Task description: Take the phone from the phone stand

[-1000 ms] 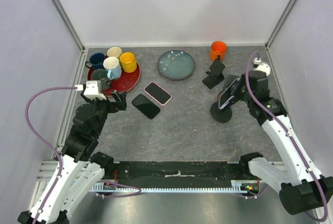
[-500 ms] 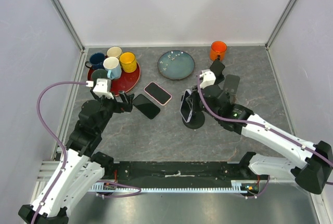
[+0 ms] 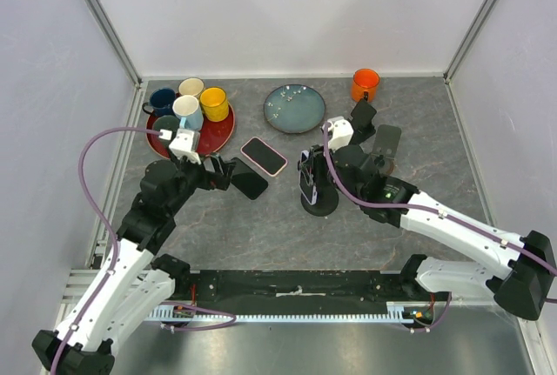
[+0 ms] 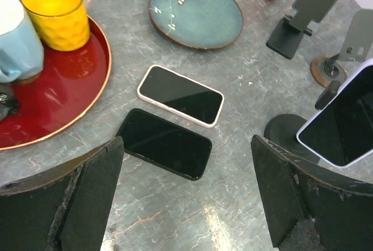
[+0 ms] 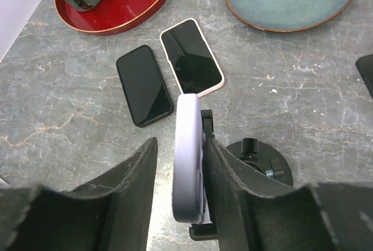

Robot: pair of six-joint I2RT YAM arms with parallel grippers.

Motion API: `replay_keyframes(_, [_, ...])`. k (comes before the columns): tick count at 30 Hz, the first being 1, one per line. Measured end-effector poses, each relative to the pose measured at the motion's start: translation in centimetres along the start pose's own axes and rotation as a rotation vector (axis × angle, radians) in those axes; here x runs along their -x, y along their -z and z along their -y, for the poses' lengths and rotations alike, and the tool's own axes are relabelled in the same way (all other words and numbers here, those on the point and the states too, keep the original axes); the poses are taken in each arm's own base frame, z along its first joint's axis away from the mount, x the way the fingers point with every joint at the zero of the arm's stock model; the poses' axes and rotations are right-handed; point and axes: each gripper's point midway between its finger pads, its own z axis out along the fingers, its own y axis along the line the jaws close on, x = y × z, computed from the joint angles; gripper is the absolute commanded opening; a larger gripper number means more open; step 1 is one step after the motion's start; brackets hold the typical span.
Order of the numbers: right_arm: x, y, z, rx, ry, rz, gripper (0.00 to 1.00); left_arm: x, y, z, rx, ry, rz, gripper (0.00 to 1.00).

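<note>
phone: lilac back, clipped upright in the stand, about the middle of the surface, somewhat nearer the near edge than the far one.
stand: round black base flat on the surface, its clip just behind the phone.
risk, stand comes too: nothing pins the base down; if the clip grips tight, a straight pull could lift or tip the whole stand.
risk, wrong pinch: one finger of the right pincer sits just beside the clip, so closing here might catch clip and phone together.
risk, slip: the phone's faces look smooth, and a light squeeze could let it slide out and drop.
risk, neighbours: a black phone and a pink-edged phone lie flat near the stand, toward the left edge; a fall or a wide swing could knock them.
right pincer state: partly spread, one finger on each side of the phone, a thin gap showing on one side; not clamped, as far as i can judge.
right arm: stretched from the near right corner to the middle, wrist high.
left pincer: spread wide, empty, above the black phone.
left arm: bent, reaching in from the near left corner toward the middle.
</note>
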Motion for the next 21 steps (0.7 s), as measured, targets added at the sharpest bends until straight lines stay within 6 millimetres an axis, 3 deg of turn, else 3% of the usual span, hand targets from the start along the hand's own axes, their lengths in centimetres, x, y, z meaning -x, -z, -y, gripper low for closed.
replay_keyframes(7, [0.8, 0.6, -0.5, 0.025, 0.000, 0.026, 0.83, -2.4, -1.2, 2.4, -0.103, 0.046, -0.115, 0.99])
replay_keyframes(11, [2.0, 1.7, -0.9, 0.053, -0.009, 0.062, 0.98, -2.8, -1.3, 5.9, -0.190, 0.047, -0.157, 0.99])
replay_keyframes(17, [4.7, 4.6, -0.9, 0.086, -0.029, 0.154, 0.98, -2.4, -1.6, 12.1, -0.286, 0.020, -0.203, 0.99])
replay_keyframes(21, [5.7, 6.4, 0.5, 0.048, -0.051, 0.220, 0.98, -2.2, -2.4, 14.3, -0.249, 0.024, -0.209, 0.99])
